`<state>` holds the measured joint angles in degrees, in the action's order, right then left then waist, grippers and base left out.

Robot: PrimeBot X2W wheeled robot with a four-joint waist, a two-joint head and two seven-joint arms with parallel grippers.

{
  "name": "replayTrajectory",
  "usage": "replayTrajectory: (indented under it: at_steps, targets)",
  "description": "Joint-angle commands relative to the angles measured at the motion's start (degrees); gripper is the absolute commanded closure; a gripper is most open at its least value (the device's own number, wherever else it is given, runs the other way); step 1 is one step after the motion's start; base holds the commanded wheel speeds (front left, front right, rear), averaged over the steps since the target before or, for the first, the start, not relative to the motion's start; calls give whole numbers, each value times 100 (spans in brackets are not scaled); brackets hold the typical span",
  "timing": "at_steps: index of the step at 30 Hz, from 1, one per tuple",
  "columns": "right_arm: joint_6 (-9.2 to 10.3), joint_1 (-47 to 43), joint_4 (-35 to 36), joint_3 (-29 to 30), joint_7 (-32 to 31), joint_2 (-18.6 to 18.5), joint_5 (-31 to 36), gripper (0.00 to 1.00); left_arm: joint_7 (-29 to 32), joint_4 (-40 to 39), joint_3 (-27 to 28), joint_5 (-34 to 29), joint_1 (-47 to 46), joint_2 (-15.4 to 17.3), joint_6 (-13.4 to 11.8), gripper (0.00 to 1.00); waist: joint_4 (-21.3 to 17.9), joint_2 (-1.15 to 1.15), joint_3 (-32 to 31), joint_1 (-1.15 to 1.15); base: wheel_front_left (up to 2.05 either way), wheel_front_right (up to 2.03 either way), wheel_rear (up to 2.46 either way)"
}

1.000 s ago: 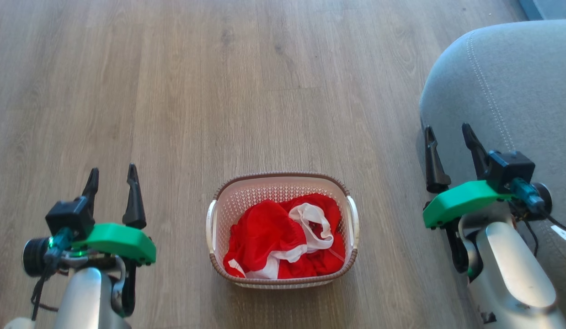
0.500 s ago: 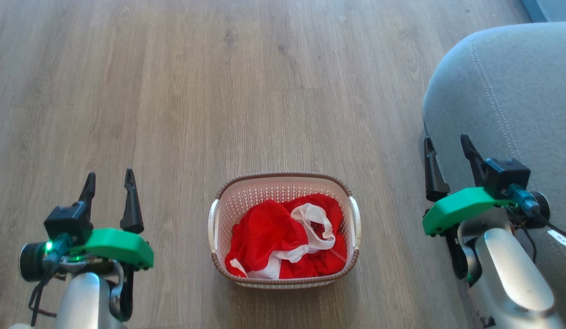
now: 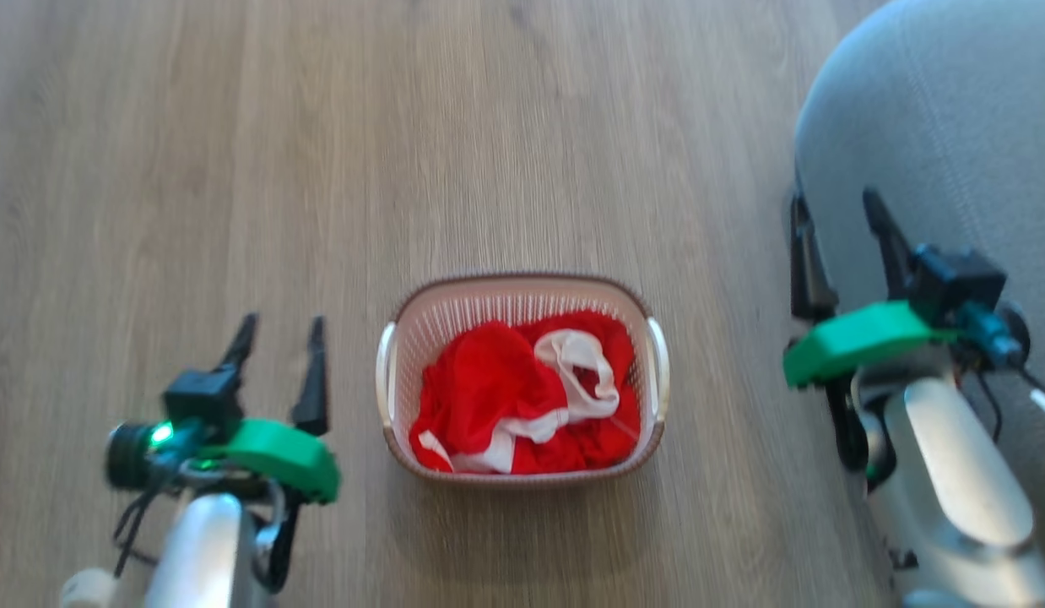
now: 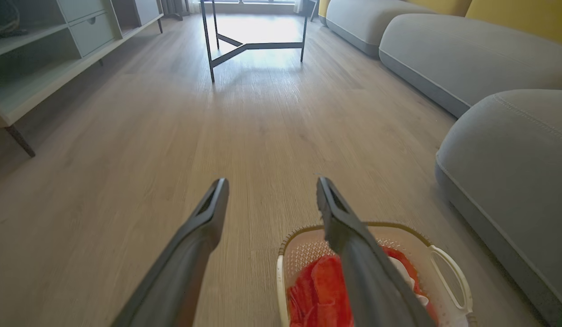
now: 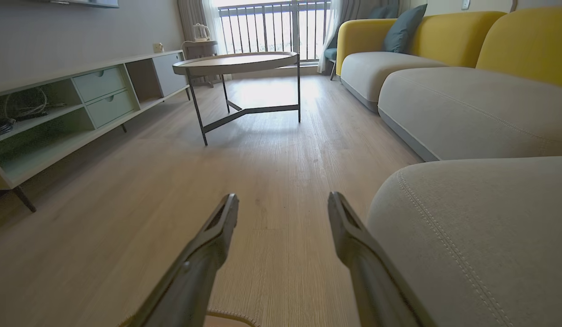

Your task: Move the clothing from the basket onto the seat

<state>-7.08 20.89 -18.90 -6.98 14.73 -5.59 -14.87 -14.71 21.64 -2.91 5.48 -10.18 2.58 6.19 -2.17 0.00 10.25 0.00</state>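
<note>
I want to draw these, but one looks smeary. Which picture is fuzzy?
Head view: motion-smeared, the cream perforated plastic basket and bright red fabric clothing soft-edged. Left wrist view: sharp, window glare on the far wooden floor. Right wrist view: sharp, bright daylight behind the round metal-legged table.

The clothing is bright red, crossed by white bands. The basket holding it is cream-white, its walls dotted with fine holes under a brown woven-look rim. The floor is pale brown wood grain. At two o'clock from the basket, the seat is grey with pale stitch lines. The left gripper and right gripper have black fingers and green shells. Farther off, a sofa has yellow backs and grey cushions, and on it a teal pillow.
</note>
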Motion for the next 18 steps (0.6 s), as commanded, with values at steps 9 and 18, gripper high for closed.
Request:
replayTrajectory:
  at_steps: [9,18]
  targets:
    - [-41,973,685,-230,27,200,213,0,-29,307,-1108,184,-962,85,126,0,-188,0,1391,0,0,0,0]
    - [-41,1728,908,-385,27,266,205,0,-29,913,-2833,741,-2032,594,128,0,-485,0,2676,0,0,0,0]
